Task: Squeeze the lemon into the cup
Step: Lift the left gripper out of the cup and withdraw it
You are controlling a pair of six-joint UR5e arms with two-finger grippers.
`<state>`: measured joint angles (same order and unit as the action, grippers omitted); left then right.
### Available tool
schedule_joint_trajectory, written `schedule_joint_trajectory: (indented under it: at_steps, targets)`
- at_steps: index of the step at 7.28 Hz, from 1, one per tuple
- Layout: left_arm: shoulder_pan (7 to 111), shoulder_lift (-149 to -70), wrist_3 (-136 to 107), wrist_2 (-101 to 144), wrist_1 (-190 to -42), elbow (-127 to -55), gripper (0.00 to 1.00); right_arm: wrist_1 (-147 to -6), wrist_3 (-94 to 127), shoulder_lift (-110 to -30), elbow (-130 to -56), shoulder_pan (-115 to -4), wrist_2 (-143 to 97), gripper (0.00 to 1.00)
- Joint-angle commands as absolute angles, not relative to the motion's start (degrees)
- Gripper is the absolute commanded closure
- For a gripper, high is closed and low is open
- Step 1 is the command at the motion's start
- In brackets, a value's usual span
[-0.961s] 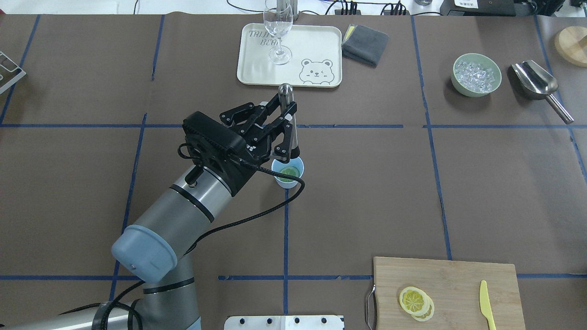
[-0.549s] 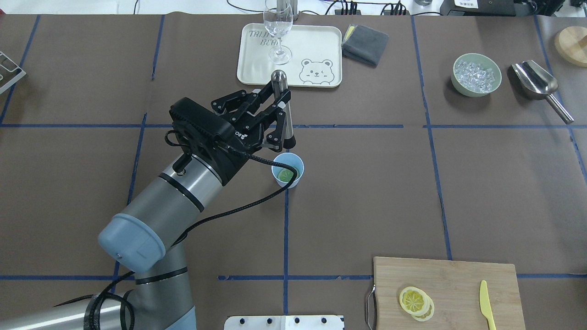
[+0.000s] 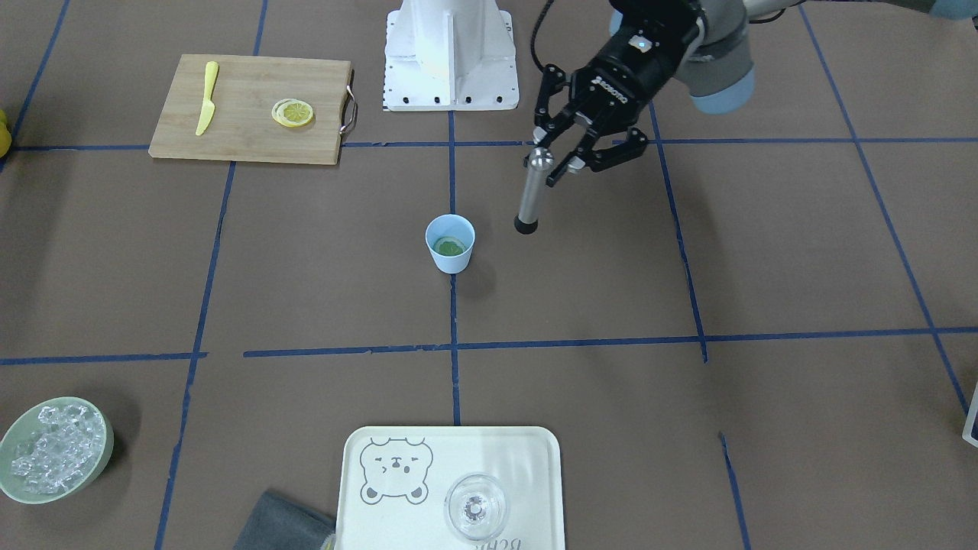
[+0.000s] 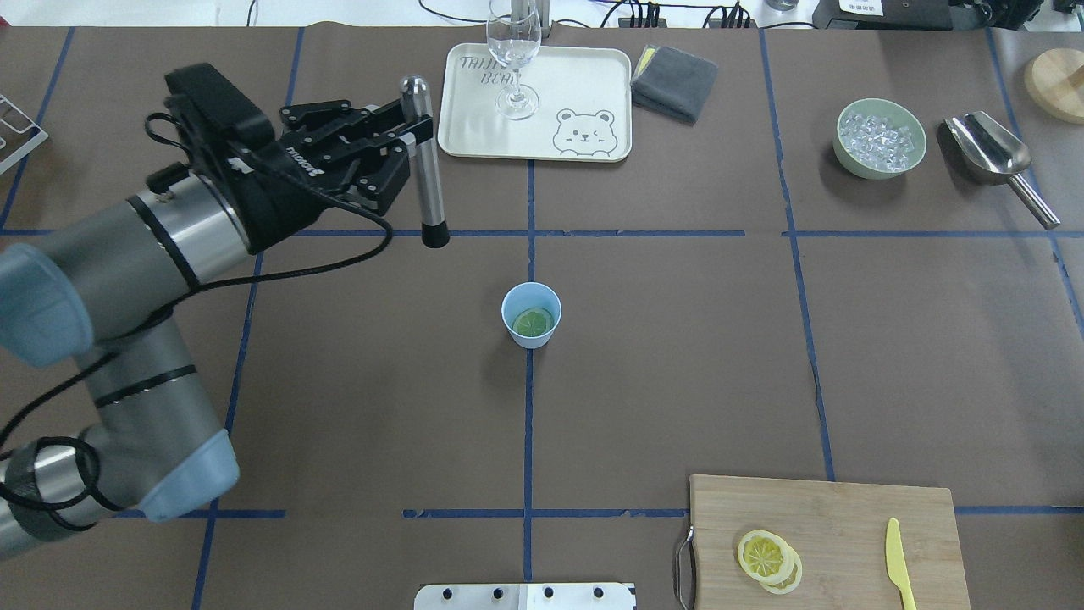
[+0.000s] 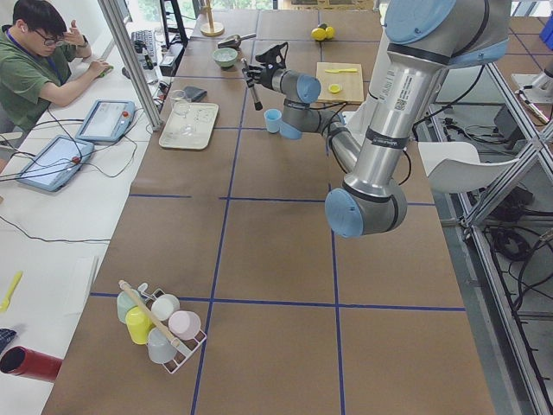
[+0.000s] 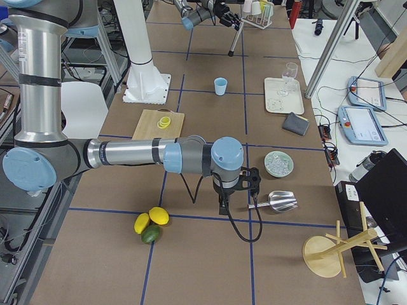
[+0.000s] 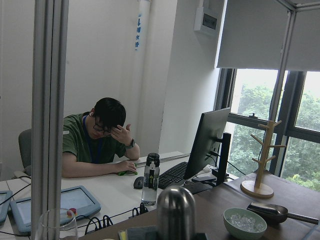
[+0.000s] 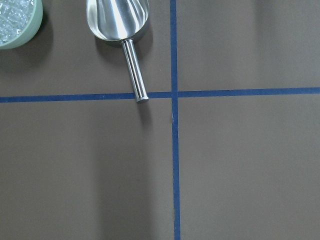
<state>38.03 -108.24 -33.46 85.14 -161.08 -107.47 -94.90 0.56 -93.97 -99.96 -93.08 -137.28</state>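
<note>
Note left hand (image 4: 412, 135) over tabletop (image 4: 677, 356), fingers closed tight on upper end of steel muddler (image 4: 430, 191), black tip pointing down. See cup (image 4: 530, 341) standing upright mid-tabletop on a blue tape line (image 4: 528, 424), well apart from the muddler. Find lemon (image 4: 533, 322) lying flat in cup's bottom, below the rim. Spot right hand (image 6: 236, 194) pointing down at far end of tabletop, just beside handle of metal scoop (image 8: 118, 20); it is wide open.

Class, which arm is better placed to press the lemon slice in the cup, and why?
Left: the left gripper holds the rod near the cup; the right gripper hangs far off beside the scoop.
</note>
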Motion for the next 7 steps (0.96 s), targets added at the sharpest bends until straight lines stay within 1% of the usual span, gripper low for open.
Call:
schedule_joint_trajectory:
  at_steps: [1,2,3,4,5,7]
  targets:
    - [53.6,-97.9,-33.8,112.0,-157.3,-109.2,1.0,-94.9,0.5,-94.0,-100.0,-93.1,-137.3,0.0]
    - [62.8,-93.5,-33.8,127.3,-155.8,-108.8,1.0,-94.8,0.5,-94.0,-100.3,-93.1,-137.3,0.0]
    - [68.8,-90.2,-33.8,137.0,-155.1,-107.9,1.0,-94.8,0.5,-93.8,-100.4,-93.1,-137.3,0.0]
    - [70.2,-86.3,-33.8,142.2,-152.3,-107.0,1.0,-94.8,0.5,-93.6,-100.5,-93.1,-137.3,0.0]
    - [70.4,-84.1,-36.5,143.8,-145.5,-107.3,1.0,-94.8,0.4,-93.4,-100.5,-93.1,-137.3,0.0]
    - [70.4,-82.7,-40.7,143.9,-142.5,-106.6,1.0,-91.7,0.6,-94.1,-100.5,-93.1,-137.3,0.0]
